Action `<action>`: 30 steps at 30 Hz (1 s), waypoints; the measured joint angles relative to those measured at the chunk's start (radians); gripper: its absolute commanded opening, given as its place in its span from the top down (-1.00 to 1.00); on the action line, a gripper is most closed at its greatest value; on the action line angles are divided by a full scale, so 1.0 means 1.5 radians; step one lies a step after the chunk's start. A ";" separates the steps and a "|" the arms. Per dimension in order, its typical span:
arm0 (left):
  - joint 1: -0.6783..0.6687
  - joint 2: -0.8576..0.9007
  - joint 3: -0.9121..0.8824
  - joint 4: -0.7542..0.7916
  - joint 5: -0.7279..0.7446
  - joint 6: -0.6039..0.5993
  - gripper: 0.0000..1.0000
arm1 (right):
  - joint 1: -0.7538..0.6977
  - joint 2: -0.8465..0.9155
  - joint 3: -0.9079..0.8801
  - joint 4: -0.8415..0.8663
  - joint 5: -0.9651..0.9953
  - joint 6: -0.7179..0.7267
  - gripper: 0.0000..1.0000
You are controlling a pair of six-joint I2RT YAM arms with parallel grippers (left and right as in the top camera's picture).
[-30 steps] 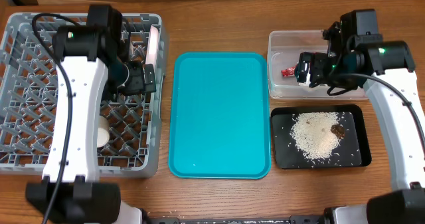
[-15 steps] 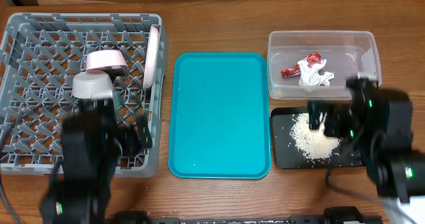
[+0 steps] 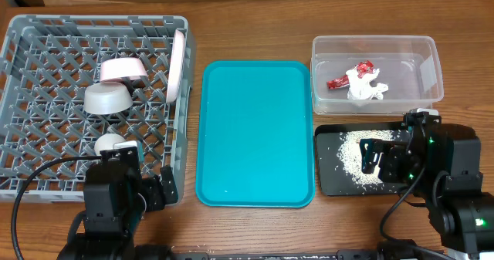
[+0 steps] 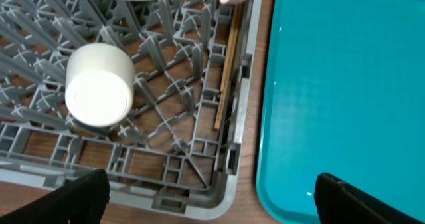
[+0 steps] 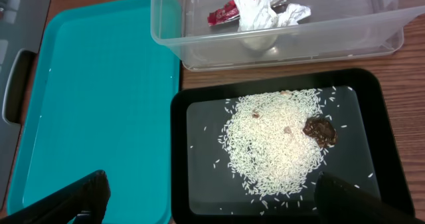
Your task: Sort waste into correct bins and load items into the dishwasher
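First, nearest the robot: the left gripper (image 4: 212, 201) was seen with its fingers spread wide and nothing between them, held over the near right corner of the grey dish crate (image 4: 199, 194). The right gripper (image 5: 212, 201) was likewise recorded as spread apart and empty, held over the black tray (image 5: 375, 147).

On the black tray a heap of white rice grains (image 5: 272, 147) was noted, with stray grains scattered round it. The small brown food scrap (image 5: 321, 131) was seen touching the heap's right side.

In the crate, a small cup (image 4: 99, 86) was found lying tilted in a near compartment. The wooden chopsticks (image 4: 226, 78) were seen laid along the crate's right wall, inside it. The teal tray (image 3: 255, 133) was recorded between the crate and the two bins.

Farther back in the crate, the bowl (image 3: 106, 98) was noted turned over. The smaller plate (image 3: 122, 69) was seen tilted just behind it, and the large plate (image 3: 177, 65) stood on edge near the right wall.

Farthest, in the clear tub (image 3: 401, 59), the crumpled red wrapper (image 3: 336, 82) and the crumpled white tissue (image 3: 364, 86) were seen touching each other.
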 measured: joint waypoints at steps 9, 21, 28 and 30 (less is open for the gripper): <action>0.000 0.000 0.000 -0.004 0.000 0.000 -1.00 | 0.000 -0.002 -0.001 -0.005 0.004 -0.001 -1.00; 0.000 0.000 -0.002 -0.005 -0.001 0.000 -0.99 | 0.000 -0.263 -0.192 0.298 0.019 -0.035 -1.00; 0.000 0.000 -0.005 -0.005 -0.001 0.000 -0.99 | 0.000 -0.447 -0.472 0.625 0.006 -0.043 -1.00; 0.000 0.000 -0.005 -0.005 -0.001 0.000 -1.00 | 0.000 -0.481 -0.538 0.705 0.001 -0.044 -1.00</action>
